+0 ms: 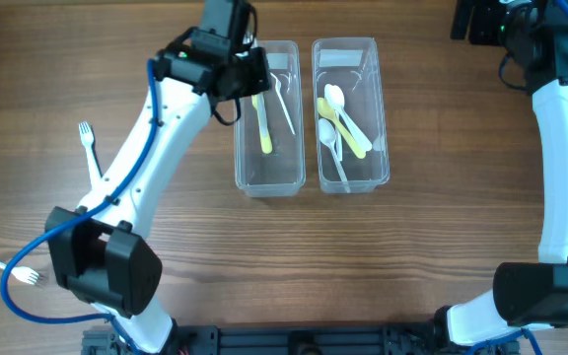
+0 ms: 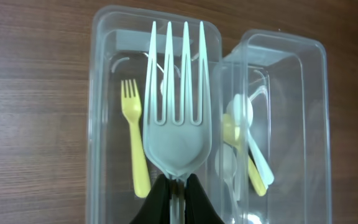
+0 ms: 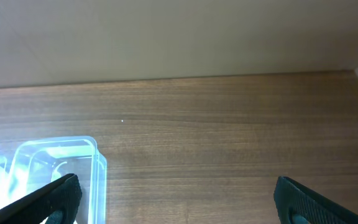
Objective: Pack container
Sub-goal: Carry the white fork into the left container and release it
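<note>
The table [image 1: 442, 227] is brown wood with thin lines running across it. Two boxes sit side by side near the middle of the far edge. Both are clear, shiny plastic, long, with round corners. The left box [image 1: 240, 148] has a smooth yellow fork [image 2: 132, 134] lying flat in it, and there is a thin white piece next to it that I cannot make out. The right box [image 1: 383, 138] has plastic spoons in a pile, like a white spoon [image 1: 335, 97] and a yellow spoon [image 1: 348, 128]. The left arm is white with black joints and a blue wire. It starts at the near edge and leans across the table to the far edge, bending down over the left box. The left gripper [image 2: 178, 186] has its two black fingers pinched tight on the handle of a pale fork [image 2: 178, 106]. This fork has four long prongs and is held over the left box. The right arm goes up along the right edge to the far right corner. The right gripper [image 3: 176, 199] has its fingers spread wide apart and holds nothing. A small white fork [image 1: 89, 138] lies near the left edge, and another white fork [image 1: 23, 276] lies by the near left corner.
</note>
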{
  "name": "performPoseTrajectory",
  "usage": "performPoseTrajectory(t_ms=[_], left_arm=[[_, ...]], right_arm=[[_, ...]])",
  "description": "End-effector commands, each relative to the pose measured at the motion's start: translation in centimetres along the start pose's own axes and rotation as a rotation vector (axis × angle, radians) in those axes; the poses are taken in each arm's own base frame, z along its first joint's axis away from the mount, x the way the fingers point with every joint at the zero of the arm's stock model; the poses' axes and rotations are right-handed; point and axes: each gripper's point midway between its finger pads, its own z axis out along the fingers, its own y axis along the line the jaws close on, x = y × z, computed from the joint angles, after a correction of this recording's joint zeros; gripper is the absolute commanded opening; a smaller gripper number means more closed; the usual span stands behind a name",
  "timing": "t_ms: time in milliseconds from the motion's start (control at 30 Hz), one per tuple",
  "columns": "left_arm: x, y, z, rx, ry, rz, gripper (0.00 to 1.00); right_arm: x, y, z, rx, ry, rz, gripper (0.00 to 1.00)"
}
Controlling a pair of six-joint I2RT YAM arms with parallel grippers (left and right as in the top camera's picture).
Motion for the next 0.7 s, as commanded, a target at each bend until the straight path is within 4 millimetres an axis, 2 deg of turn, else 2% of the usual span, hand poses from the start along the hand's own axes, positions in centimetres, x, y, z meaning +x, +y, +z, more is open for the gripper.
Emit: performPoseTrajectory(t_ms=[0,133,200,267,300,367,400,467,533,600,667], left_arm=[[1.6,-0.7,2.3,-0.042,0.033,0.029,0.04],[3.6,-0.1,6.2,-0.08,0.111,0.039,0.05],[4.5,0.6,8.2,-0.103,0.149,0.036,0.09],[5.0,1.2,9.2,-0.116,0.167,0.031,0.23],[4.9,1.3,9.3,-0.117,0.168,0.03,0.43],[4.5,1.0,9.4,-0.106,0.149,0.03,0.57],[4.3,0.7,9.3,-0.095,0.144,0.03,0.58],[3.8,0.3,8.7,-0.079,0.131,0.029,0.59],[2.6,0.0,6.9,-0.071,0.098,0.042,0.59],[0.0,1.3,3.4,-0.131,0.023,0.024,0.59],[-2.0,3.7,-0.1,-0.192,-0.036,-0.013,0.58]], right_arm=[[0.2,-0.4,0.4,0.019,0.007,-0.001,1.0],[0.2,-0.4,0.4,0.019,0.007,-0.001,0.99],[0.2,-0.4,0.4,0.019,0.007,-0.001,1.0],[0.2,-0.4,0.4,0.019,0.007,-0.001,1.0],[0.2,-0.4,0.4,0.019,0.007,-0.001,1.0],[0.2,-0.4,0.4,0.019,0.007,-0.001,0.99],[0.2,-0.4,0.4,0.019,0.007,-0.001,0.99],[0.2,-0.4,0.4,0.019,0.007,-0.001,0.99],[0.2,-0.4,0.4,0.019,0.007,0.0,1.0],[0.2,-0.4,0.4,0.019,0.007,0.0,1.0],[0.2,-0.4,0.4,0.019,0.007,-0.001,1.0]])
